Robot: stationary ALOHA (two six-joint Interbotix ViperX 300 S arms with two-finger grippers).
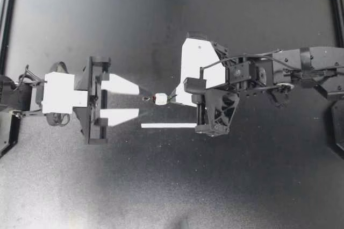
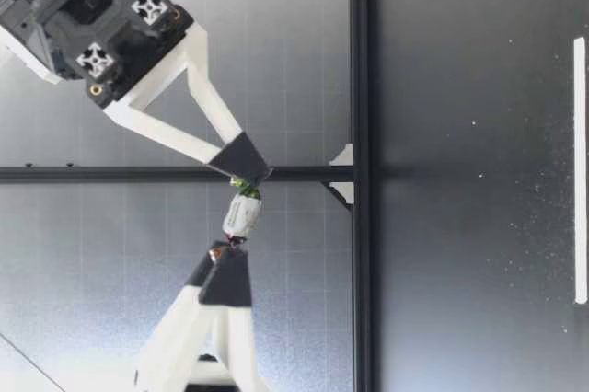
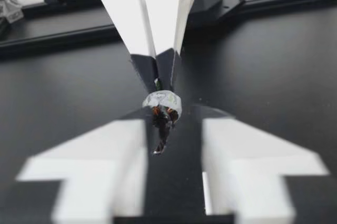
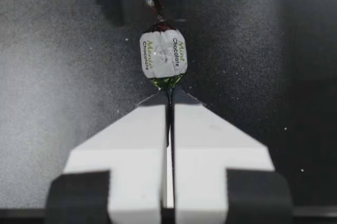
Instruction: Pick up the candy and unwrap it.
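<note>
A small candy (image 1: 160,99) in a white wrapper with twisted ends hangs above the table's middle. My right gripper (image 1: 173,98) is shut on its green twisted end, as the right wrist view shows, with the candy (image 4: 163,53) just ahead of the gripper's (image 4: 169,93) tips. My left gripper (image 1: 146,100) faces it from the other side. In the left wrist view the candy's (image 3: 162,103) dark twisted end hangs between the fingers of that gripper (image 3: 175,113), which stand apart and do not touch it. The low view shows the candy (image 2: 241,215) stretched between my right gripper (image 2: 247,168) and my left gripper (image 2: 225,259).
A thin white strip (image 1: 168,125) lies on the dark table just below the right gripper. A black frame rail (image 2: 363,171) borders the table.
</note>
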